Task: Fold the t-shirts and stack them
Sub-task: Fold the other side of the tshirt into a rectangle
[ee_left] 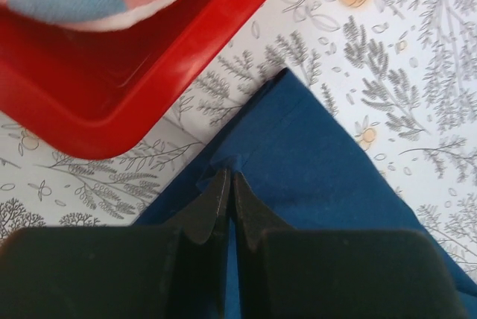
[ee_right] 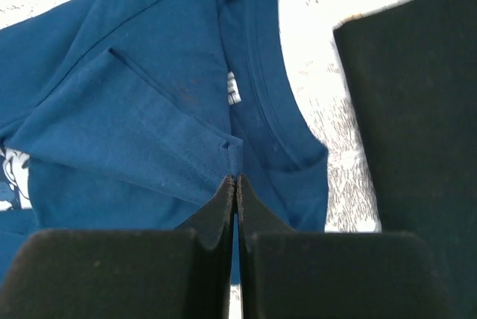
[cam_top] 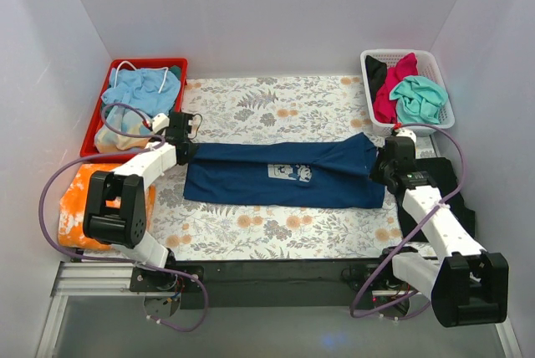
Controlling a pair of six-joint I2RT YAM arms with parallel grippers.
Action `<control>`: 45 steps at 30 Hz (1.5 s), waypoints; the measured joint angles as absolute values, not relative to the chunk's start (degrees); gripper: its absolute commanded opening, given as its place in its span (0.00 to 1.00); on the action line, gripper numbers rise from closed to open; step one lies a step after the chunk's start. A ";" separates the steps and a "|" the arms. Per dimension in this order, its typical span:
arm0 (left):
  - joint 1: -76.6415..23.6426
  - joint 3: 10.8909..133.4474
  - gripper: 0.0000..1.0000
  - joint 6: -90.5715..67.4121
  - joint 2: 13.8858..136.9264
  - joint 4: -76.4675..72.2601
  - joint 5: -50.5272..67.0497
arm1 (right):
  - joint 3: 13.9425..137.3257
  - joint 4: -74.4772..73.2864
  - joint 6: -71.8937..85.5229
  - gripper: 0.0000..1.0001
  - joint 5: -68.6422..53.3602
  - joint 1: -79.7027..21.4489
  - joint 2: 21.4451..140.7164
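The navy-blue t-shirt (cam_top: 284, 175) with a small pale chest print lies stretched lengthwise across the floral mat, folded into a long band. My left gripper (cam_top: 187, 154) is shut on its left end, pinching a fold of blue cloth (ee_left: 313, 162) in the left wrist view. My right gripper (cam_top: 380, 166) is shut on its right end near the collar (ee_right: 261, 88), gripping the sleeve hem. Magenta (cam_top: 391, 90), teal (cam_top: 418, 97) and black (cam_top: 376, 69) t-shirts lie bunched in the white basket (cam_top: 443, 82).
A red tray (cam_top: 104, 115) at the back left holds light-blue and patterned cloth; its corner (ee_left: 112, 110) is close to my left gripper. An orange cloth (cam_top: 75, 199) lies at the left. A black sheet (cam_top: 451, 191) lies under the right arm.
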State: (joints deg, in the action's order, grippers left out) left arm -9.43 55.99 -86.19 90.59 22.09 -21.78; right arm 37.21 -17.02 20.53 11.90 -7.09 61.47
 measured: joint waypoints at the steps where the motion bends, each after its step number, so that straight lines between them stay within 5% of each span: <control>1: -9.43 55.11 0.00 -86.39 90.24 22.06 -21.71 | 36.40 -17.37 21.08 0.01 12.12 -7.09 60.40; 4: -9.43 52.99 0.00 -87.07 89.73 22.04 -21.47 | 34.22 -18.33 22.41 0.01 13.30 -7.09 57.69; 5: -9.43 52.56 0.08 -87.26 89.73 22.13 -21.32 | 33.56 -18.72 22.70 0.01 13.69 -7.09 57.08; 6: -9.43 52.14 0.25 -87.46 89.73 22.02 -21.17 | 33.12 -19.20 22.94 0.08 13.98 -7.09 56.75; 7: -9.43 51.86 0.32 -87.61 89.73 22.06 -21.15 | 32.84 -19.79 23.33 0.24 14.28 -7.09 56.71; 9: -9.43 51.00 0.51 -88.58 89.71 21.76 -21.21 | 32.56 -20.93 24.38 0.40 14.68 -7.09 56.80; 10: -9.43 50.46 0.53 -89.21 89.67 21.76 -21.28 | 32.34 -21.37 24.91 0.52 15.00 -7.09 56.75; 13: -9.43 48.21 0.61 -91.11 89.34 21.28 -21.50 | 31.24 -22.74 26.13 0.63 15.75 -7.09 56.25; 22: -9.50 48.14 0.63 -90.83 87.31 17.87 -19.66 | 29.91 -19.97 26.96 0.64 11.73 -7.20 53.30; 41: -10.04 48.51 0.64 -86.15 86.96 13.72 -15.14 | 45.25 -4.67 27.79 0.58 6.24 -13.47 85.03; 45: -10.04 48.75 0.64 -85.95 87.57 13.52 -15.07 | 47.33 -3.97 28.34 0.49 7.33 -14.83 89.14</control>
State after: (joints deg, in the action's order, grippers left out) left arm -10.04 48.75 -85.95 87.57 13.52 -15.07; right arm 47.33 -3.97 28.34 7.33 -14.83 89.14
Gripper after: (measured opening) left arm 0.636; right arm 0.551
